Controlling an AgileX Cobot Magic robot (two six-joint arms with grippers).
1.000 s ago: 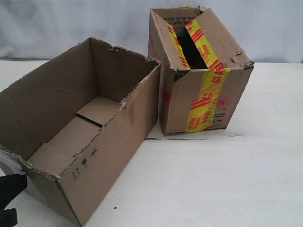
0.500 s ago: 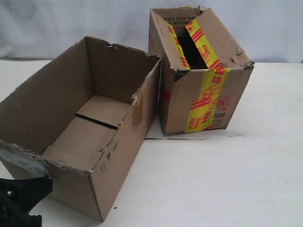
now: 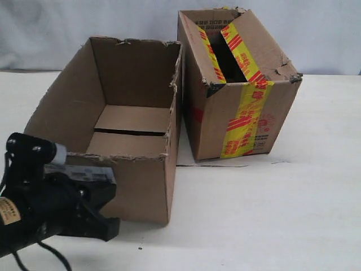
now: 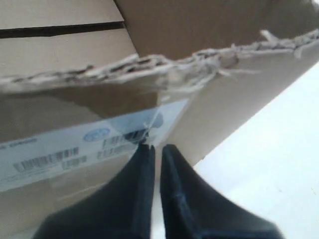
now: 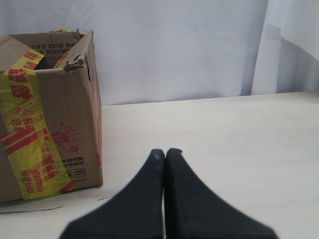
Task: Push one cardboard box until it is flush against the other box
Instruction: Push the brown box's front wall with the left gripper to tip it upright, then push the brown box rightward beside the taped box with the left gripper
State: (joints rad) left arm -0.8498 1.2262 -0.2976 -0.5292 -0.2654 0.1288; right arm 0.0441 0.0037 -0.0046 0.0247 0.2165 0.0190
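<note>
Pressing the left gripper (image 4: 155, 148), fingers pinched nearly together, against the blurred, unreadable barcode label (image 4: 60, 152) of the cardboard box (image 3: 141, 183), upright on the table (image 3: 271, 214) just beside the taped box (image 3: 242, 107). Holding the right gripper (image 5: 165, 152) closed and empty, facing yellow tape (image 5: 25, 129) with red print too small to read.

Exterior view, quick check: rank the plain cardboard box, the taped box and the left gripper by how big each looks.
1. cardboard box: largest, though it is nearer the camera.
2. taped box: somewhat smaller in the picture; true size unsure.
3. left gripper: smallest, with its arm cut by the frame edge.
</note>
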